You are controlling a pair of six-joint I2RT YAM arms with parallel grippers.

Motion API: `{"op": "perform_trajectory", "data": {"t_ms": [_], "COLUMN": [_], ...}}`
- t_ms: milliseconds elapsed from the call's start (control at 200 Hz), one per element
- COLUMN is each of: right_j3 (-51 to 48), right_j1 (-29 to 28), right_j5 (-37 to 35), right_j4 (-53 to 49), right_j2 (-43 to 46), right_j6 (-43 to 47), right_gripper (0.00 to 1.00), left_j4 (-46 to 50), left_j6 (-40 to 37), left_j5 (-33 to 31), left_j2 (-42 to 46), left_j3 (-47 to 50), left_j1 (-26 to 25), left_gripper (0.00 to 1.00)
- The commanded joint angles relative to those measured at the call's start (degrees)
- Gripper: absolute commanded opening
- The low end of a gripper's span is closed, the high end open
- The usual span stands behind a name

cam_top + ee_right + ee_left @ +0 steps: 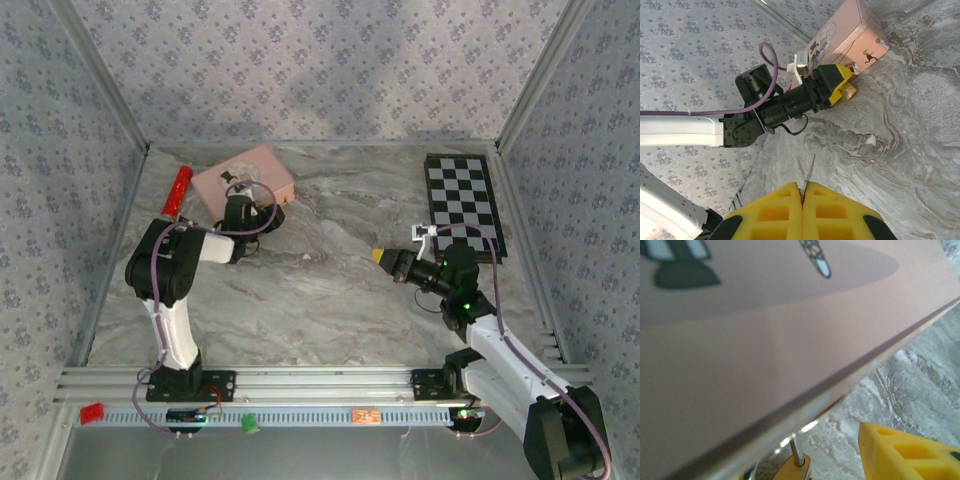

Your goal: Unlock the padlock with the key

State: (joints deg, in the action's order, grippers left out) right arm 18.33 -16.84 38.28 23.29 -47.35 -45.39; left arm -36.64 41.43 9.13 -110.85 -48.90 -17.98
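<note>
The tiny brass padlock [850,92] sits at the tips of my left gripper [839,80], right against the lower corner of the pink tin [850,32]. In the left wrist view its brass top [790,469] and thin steel shackle [796,452] rise toward the tin's edge, with one yellow finger [905,452] to the right. My left gripper [270,210] is closing on the padlock. Several hands' widths to its right, my right gripper [380,255] is shut on the key, whose thin silver blade [810,172] sticks out of the closed yellow fingers [775,210] toward the padlock.
The pink tin [245,178] lies at the back left, with a red cylinder [178,190] beside it near the left wall. A black-and-white checkerboard [465,205] lies at the back right. Marbled tabletop [320,290] stretches between the arms.
</note>
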Motion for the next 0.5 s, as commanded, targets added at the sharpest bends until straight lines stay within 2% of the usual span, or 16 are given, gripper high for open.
{"op": "perform_trajectory", "data": {"t_ms": [0, 230, 495], "right_j3": [1.57, 1.26, 0.97], "right_j1": [-0.10, -0.05, -0.14], "right_j5": [-0.23, -0.67, -0.75], "right_j4": [-0.21, -1.54, -1.49], "right_j2": [0.98, 2.35, 2.82], "right_j6": [0.67, 1.08, 0.96], "right_gripper": [0.00, 0.00, 0.00], "left_j4": [-5.68, -6.47, -8.31], "left_j6": [4.31, 5.30, 5.85], "left_j5": [1.04, 0.55, -0.15], "left_j2": [-3.24, -3.85, -2.89], "left_j3": [0.85, 0.98, 2.66], "left_j1": [0.40, 0.45, 0.40], "left_gripper": [0.56, 0.48, 0.29]}}
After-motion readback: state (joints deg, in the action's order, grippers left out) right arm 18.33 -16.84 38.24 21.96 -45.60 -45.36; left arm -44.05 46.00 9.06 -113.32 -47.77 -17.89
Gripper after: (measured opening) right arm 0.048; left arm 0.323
